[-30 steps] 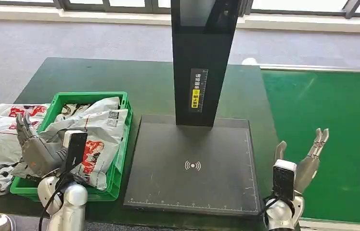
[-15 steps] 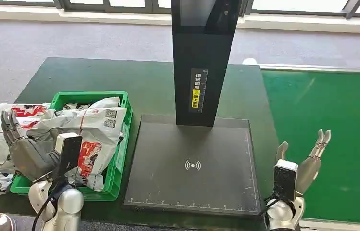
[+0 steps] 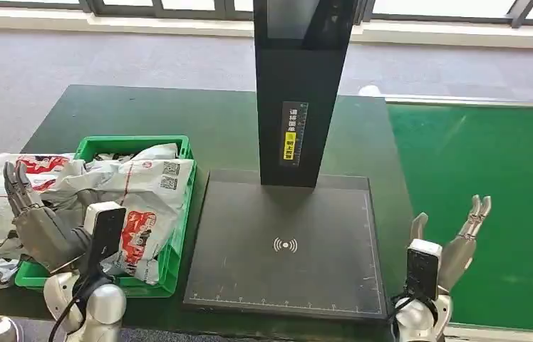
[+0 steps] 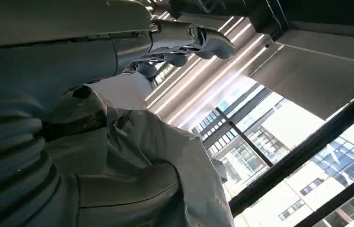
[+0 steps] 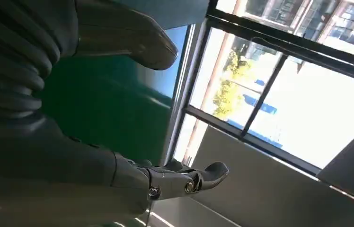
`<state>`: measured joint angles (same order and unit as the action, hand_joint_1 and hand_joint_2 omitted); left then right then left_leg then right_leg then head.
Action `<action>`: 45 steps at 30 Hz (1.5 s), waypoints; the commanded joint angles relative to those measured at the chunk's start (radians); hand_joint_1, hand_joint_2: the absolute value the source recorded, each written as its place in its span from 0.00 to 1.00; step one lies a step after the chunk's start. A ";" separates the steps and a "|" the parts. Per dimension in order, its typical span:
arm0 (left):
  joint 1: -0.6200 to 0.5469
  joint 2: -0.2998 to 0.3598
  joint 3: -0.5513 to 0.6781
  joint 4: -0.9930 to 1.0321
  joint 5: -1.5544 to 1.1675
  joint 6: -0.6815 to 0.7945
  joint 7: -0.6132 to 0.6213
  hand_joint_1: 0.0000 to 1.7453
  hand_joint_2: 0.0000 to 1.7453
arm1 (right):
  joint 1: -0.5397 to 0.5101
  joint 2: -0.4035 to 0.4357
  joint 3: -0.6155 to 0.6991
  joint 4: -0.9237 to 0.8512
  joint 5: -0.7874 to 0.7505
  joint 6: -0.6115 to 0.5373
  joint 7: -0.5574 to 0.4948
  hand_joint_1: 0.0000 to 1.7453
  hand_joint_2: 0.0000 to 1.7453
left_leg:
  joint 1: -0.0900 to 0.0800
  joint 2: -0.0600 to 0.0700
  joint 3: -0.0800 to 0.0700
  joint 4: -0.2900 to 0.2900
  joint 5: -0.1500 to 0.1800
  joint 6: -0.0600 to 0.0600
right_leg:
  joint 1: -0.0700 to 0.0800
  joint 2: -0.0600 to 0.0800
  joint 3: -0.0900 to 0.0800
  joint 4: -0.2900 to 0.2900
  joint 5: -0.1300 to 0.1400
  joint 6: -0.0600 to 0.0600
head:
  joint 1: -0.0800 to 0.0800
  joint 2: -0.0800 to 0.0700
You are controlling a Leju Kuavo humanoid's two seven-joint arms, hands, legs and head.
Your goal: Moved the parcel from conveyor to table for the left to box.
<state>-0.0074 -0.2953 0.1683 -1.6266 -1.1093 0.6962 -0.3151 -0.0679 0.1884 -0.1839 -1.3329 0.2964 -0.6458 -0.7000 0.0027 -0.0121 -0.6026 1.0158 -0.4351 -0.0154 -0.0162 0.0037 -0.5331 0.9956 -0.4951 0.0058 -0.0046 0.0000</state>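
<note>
Early stage, by appearance. The parcel [image 3: 142,196] lies atop the heap in the green crate [image 3: 178,235] at the bench's [image 3: 221,121] left; the conveyor [image 3: 492,185], far right, carries nothing. Left hand [image 3: 35,224] rests against the bags, fingers spread, gripping nothing. Right hand [image 3: 456,242] hovers fingers apart, empty, beside the scanner plate [image 3: 285,246]. Scanning looks yet to start.
</note>
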 commanded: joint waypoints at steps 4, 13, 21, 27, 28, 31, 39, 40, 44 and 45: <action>0.005 -0.038 -0.063 0.227 -0.026 0.001 0.032 0.00 1.00 | -0.003 0.031 -0.090 -0.001 0.012 0.022 0.002 0.00 1.00 | -0.001 -0.001 0.004 -0.004 0.001 0.000 | -0.001 -0.002 0.004 -0.004 0.000 0.000 | 0.000 0.000; 0.044 -0.002 -0.140 0.204 0.097 -0.054 -0.004 0.00 1.00 | -0.001 0.030 -0.101 -0.003 0.011 0.030 0.002 0.00 1.00 | 0.000 0.001 0.005 -0.004 0.000 0.000 | 0.000 -0.001 0.005 -0.005 0.000 -0.001 | 0.000 0.000; 0.058 0.000 -0.136 0.186 0.088 -0.058 0.007 0.00 1.00 | -0.011 0.033 -0.101 0.008 0.016 0.036 0.002 0.00 1.00 | 0.000 0.002 0.003 -0.001 -0.001 0.000 | 0.000 0.001 0.002 -0.002 0.000 -0.001 | 0.000 0.000; 0.074 -0.001 -0.149 0.160 0.099 -0.077 0.000 0.00 1.00 | -0.013 0.034 -0.104 0.012 0.017 0.038 0.002 0.00 1.00 | 0.000 0.002 0.002 -0.001 0.000 0.000 | 0.000 0.001 0.002 -0.002 0.000 0.000 | 0.000 0.000; 0.083 0.001 -0.155 0.143 0.126 -0.090 -0.014 0.00 1.00 | -0.013 0.034 -0.103 0.013 0.015 0.038 0.002 0.00 1.00 | -0.001 0.002 0.004 -0.003 -0.001 0.000 | 0.000 0.001 0.003 -0.003 0.000 -0.001 | 0.000 0.000; 0.117 0.016 -0.180 0.080 0.253 -0.136 -0.103 0.00 1.00 | -0.013 0.031 -0.106 0.016 0.014 0.041 0.002 0.00 1.00 | 0.000 0.003 0.003 -0.002 -0.001 0.000 | 0.000 0.002 0.003 -0.003 0.000 -0.001 | 0.000 0.000; 0.206 0.038 -0.177 -0.058 0.483 -0.274 -0.273 0.00 1.00 | -0.009 0.021 -0.110 0.015 0.002 0.046 0.002 0.00 1.00 | 0.000 0.002 0.002 -0.001 -0.001 0.000 | 0.000 0.001 0.001 -0.001 0.000 -0.001 | 0.000 0.000; 0.211 0.036 -0.173 -0.065 0.494 -0.282 -0.285 0.00 1.00 | -0.009 0.020 -0.110 0.016 0.002 0.046 0.002 0.00 1.00 | 0.000 0.003 0.003 -0.002 -0.001 0.000 | 0.000 0.002 0.002 -0.002 0.000 -0.001 | 0.000 0.000; 0.211 0.036 -0.173 -0.065 0.494 -0.282 -0.285 0.00 1.00 | -0.009 0.020 -0.110 0.016 0.002 0.046 0.002 0.00 1.00 | 0.000 0.002 0.003 -0.002 -0.001 0.000 | 0.000 0.001 0.002 -0.002 0.000 -0.001 | 0.000 0.000; 0.211 0.036 -0.173 -0.065 0.494 -0.282 -0.285 0.00 1.00 | -0.009 0.020 -0.110 0.016 0.002 0.046 0.002 0.00 1.00 | 0.000 0.002 0.003 -0.002 -0.001 0.000 | 0.000 0.001 0.002 -0.003 0.000 -0.001 | 0.000 0.000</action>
<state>0.1717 -0.2838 0.0145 -1.6586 -0.6325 0.4292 -0.5935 -0.0548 0.1991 -0.2338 -1.3489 0.3029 -0.6042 -0.7000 0.0027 -0.0114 -0.6024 1.0158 -0.4361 -0.0154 -0.0163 0.0042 -0.5341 0.9952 -0.4957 0.0058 -0.0050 0.0000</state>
